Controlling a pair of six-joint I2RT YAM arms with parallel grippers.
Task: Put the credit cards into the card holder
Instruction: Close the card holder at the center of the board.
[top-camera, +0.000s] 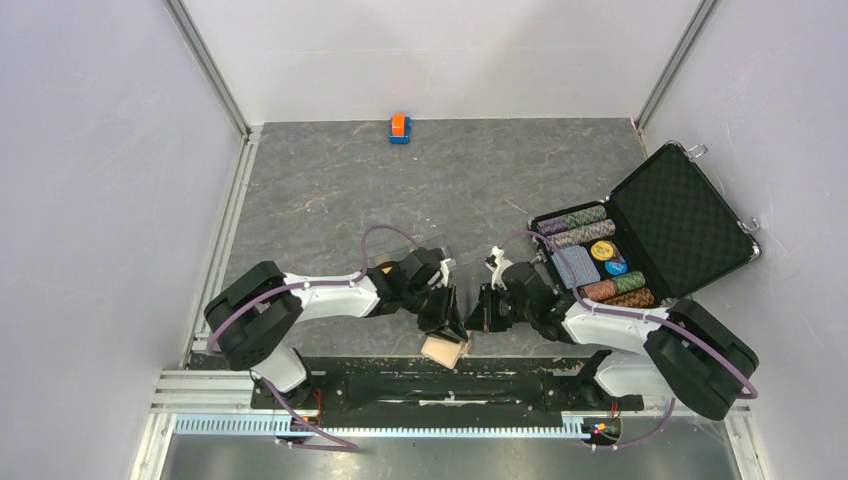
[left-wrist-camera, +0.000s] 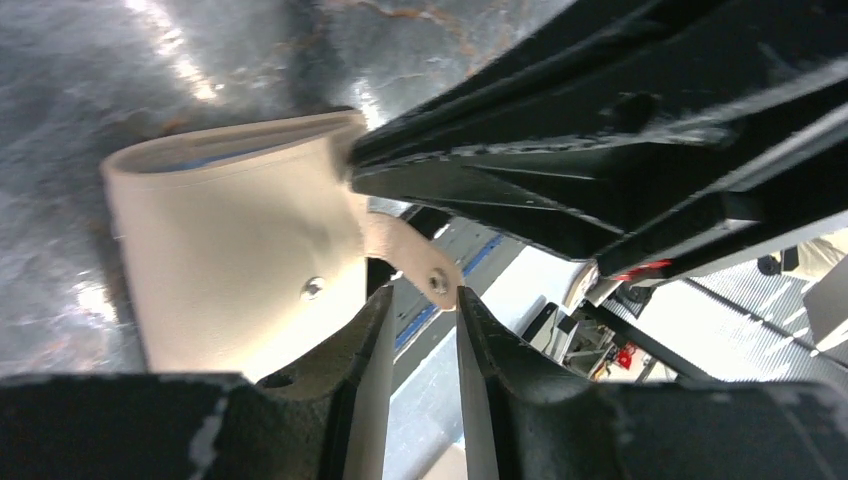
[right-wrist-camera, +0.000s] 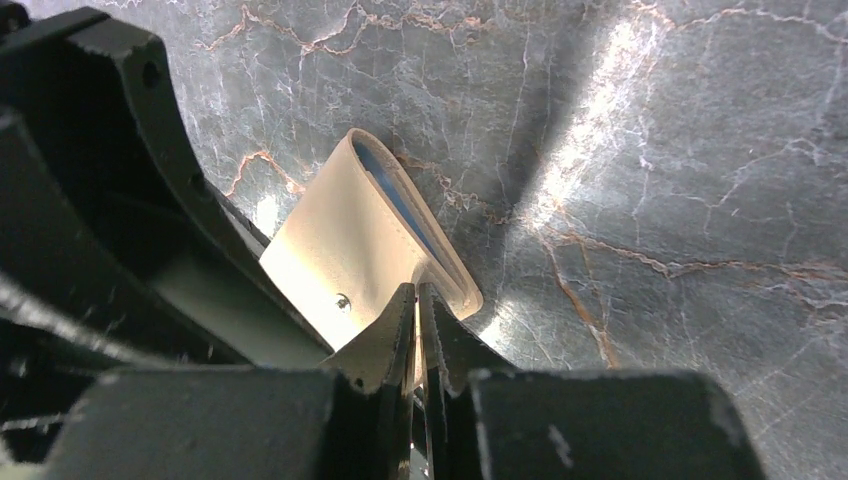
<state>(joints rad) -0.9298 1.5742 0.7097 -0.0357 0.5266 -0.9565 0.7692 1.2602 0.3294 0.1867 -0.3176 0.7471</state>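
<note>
The tan card holder is held tilted at the table's near edge, between my two grippers. It shows in the left wrist view and the right wrist view. A light blue credit card edge shows inside its open mouth, also in the left wrist view. My right gripper is shut on the holder's edge by the tab; it is at centre front in the top view. My left gripper is open, its tips just below the snap tab; it shows in the top view. Other cards show partly on the table behind my left gripper.
A big black foam-lined case stands open at the right with poker chips and a blue patterned deck. A small orange-and-blue block sits at the far edge. The black rail runs along the near edge.
</note>
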